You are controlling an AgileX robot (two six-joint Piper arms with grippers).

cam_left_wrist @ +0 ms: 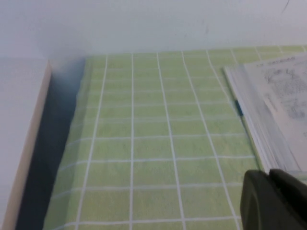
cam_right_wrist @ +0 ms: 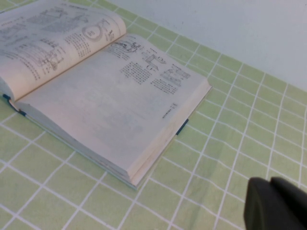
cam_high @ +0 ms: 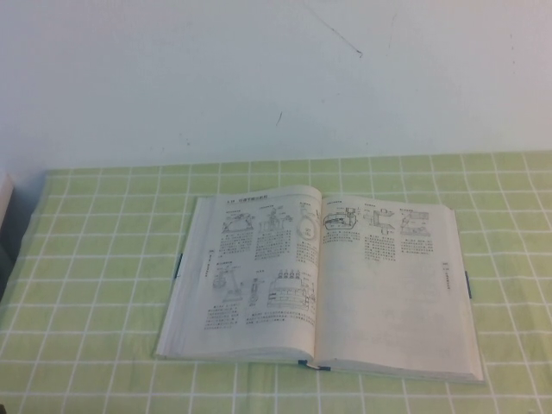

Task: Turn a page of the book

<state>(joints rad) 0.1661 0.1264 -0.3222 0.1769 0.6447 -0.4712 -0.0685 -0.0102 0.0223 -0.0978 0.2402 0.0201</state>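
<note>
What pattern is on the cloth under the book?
The light green tablecloth has a white grid of squares, clearest in the left wrist view.

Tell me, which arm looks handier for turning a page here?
Probably either; neither clearly. The book lies open, no page half turned. The right gripper, shut, sits off its right edge; the left gripper sits off its left edge.

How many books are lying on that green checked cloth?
1. The book lies open in the middle of the cloth. The left pincer waits off its left side, the shut right pincer off its right.
</note>
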